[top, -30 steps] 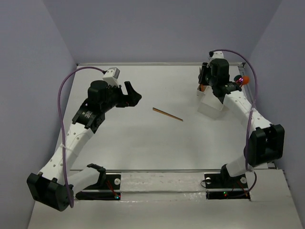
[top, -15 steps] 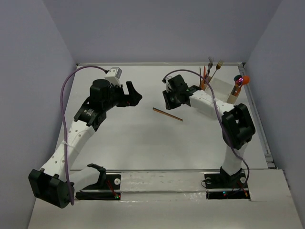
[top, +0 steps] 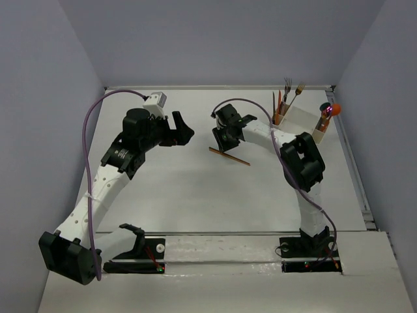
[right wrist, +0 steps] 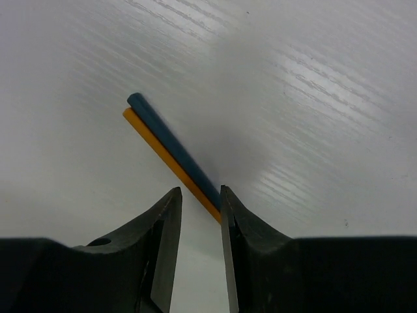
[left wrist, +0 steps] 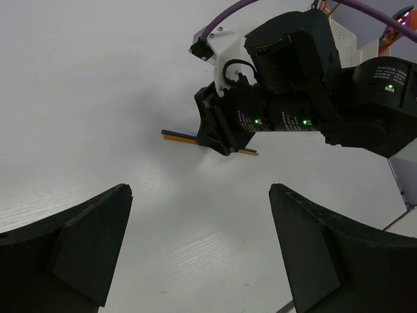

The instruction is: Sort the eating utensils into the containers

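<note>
Two thin sticks, one dark blue and one orange-gold (top: 231,157), lie side by side on the white table; they also show in the left wrist view (left wrist: 176,136) and the right wrist view (right wrist: 163,142). My right gripper (top: 222,145) hangs just over their left part, its fingers narrowly apart (right wrist: 201,190), with the sticks running under the right finger. My left gripper (top: 185,130) is open wide and empty (left wrist: 199,189), to the left of the sticks. The white bin (top: 301,117) with tan cups (top: 319,134) at the back right holds upright forks (top: 290,88) and an orange utensil (top: 335,109).
The right arm (top: 273,134) stretches from the bin area across to the table's middle. Grey walls close in the back and both sides. The arm bases and a metal rail (top: 221,244) line the near edge.
My right gripper has swung from the bin at the back right across to the left and down over the two sticks. The left arm has stayed put.
</note>
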You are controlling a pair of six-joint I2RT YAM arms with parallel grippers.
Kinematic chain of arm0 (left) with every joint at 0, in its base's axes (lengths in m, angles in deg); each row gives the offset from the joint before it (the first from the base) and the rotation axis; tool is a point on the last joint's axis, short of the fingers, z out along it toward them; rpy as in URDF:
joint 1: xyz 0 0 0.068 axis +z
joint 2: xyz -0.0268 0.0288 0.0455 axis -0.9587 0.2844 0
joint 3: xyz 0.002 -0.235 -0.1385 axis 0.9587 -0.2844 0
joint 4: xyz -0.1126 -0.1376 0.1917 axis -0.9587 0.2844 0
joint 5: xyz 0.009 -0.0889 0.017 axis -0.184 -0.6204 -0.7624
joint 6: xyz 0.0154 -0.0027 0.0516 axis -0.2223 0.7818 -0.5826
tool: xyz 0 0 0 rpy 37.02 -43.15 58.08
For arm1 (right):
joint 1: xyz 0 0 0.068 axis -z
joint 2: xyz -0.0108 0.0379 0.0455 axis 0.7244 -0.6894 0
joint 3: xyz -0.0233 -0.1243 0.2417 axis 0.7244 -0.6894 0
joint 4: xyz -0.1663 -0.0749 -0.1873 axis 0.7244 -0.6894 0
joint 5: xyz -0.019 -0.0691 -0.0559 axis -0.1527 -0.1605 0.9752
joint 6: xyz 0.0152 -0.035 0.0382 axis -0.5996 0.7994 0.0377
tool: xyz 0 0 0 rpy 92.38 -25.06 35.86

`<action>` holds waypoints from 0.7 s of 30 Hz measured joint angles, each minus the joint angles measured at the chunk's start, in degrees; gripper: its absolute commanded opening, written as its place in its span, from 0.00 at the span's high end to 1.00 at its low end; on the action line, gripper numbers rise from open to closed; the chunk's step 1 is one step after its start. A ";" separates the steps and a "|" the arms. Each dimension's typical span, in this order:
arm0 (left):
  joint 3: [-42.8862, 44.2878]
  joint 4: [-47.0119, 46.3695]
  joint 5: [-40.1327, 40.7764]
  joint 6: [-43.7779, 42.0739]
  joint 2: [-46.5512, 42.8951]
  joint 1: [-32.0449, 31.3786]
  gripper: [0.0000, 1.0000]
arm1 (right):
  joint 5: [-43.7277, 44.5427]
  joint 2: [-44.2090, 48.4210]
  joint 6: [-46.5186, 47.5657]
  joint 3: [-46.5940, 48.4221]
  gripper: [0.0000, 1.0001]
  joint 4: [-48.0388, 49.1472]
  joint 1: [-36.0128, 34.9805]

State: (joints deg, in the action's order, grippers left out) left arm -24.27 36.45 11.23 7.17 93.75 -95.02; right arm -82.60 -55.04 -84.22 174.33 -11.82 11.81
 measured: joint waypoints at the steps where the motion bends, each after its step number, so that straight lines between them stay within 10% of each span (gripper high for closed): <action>1: 0.00 0.00 0.00 0.00 0.00 0.00 0.01 | 0.11 -0.33 0.04 0.07 0.65 -0.04 0.00; 13: 0.00 -0.02 -0.22 0.02 -0.02 0.00 0.01 | 0.96 -2.08 -0.02 0.07 0.76 -0.46 0.02; 21: 0.00 -0.02 -0.22 0.02 -0.02 0.00 0.01 | 0.90 -2.71 -0.85 1.09 0.59 -0.74 0.00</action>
State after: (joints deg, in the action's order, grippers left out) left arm -24.27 36.43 11.01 7.19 93.72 -95.02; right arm -81.71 -57.75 -85.07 175.43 -12.56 11.81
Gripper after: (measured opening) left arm 0.986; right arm 0.387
